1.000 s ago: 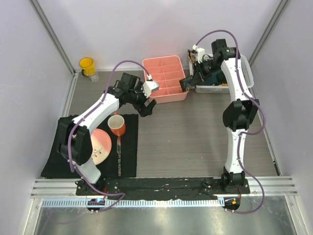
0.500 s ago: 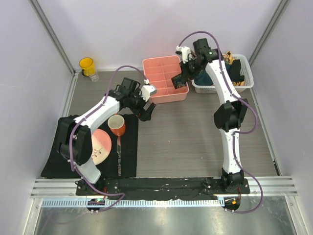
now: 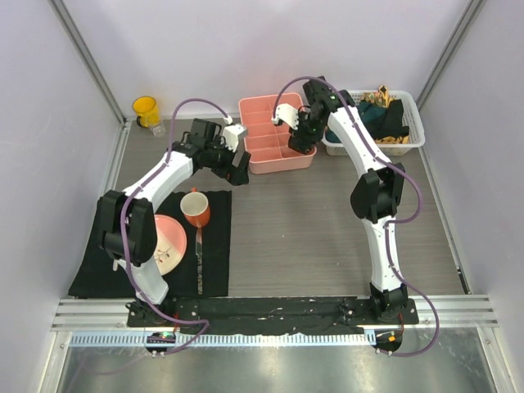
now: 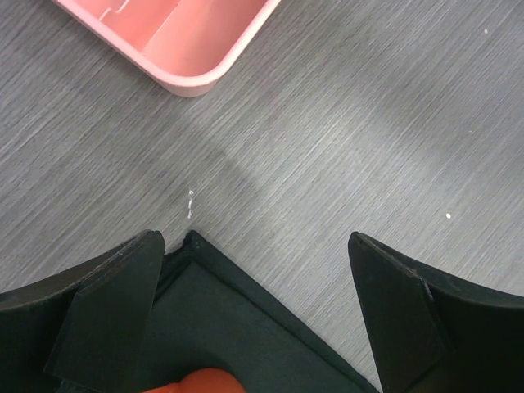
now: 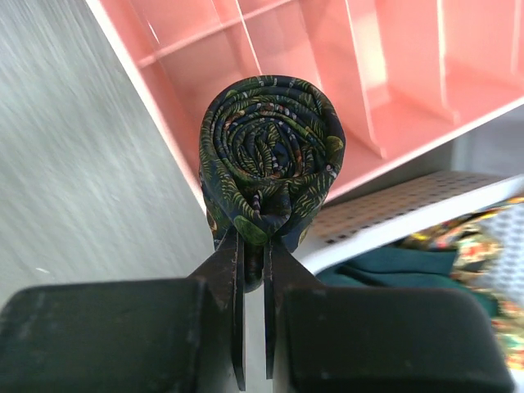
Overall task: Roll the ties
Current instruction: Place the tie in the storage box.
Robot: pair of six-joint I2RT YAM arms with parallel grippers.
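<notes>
Right end effector (image 5: 254, 246) clenched on a rolled dark tie (image 5: 270, 151) at the pink tray's (image 3: 260, 110) edge, upper centre — left end effector (image 4: 254, 262) released, spread wide

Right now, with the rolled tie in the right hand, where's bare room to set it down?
Bare table stretches between the placemat and the right arm, and the pink tray's compartments by the rolled tie look empty. Crowded: the basket is heaped with ties, and the placemat holds a plate and cup.
</notes>
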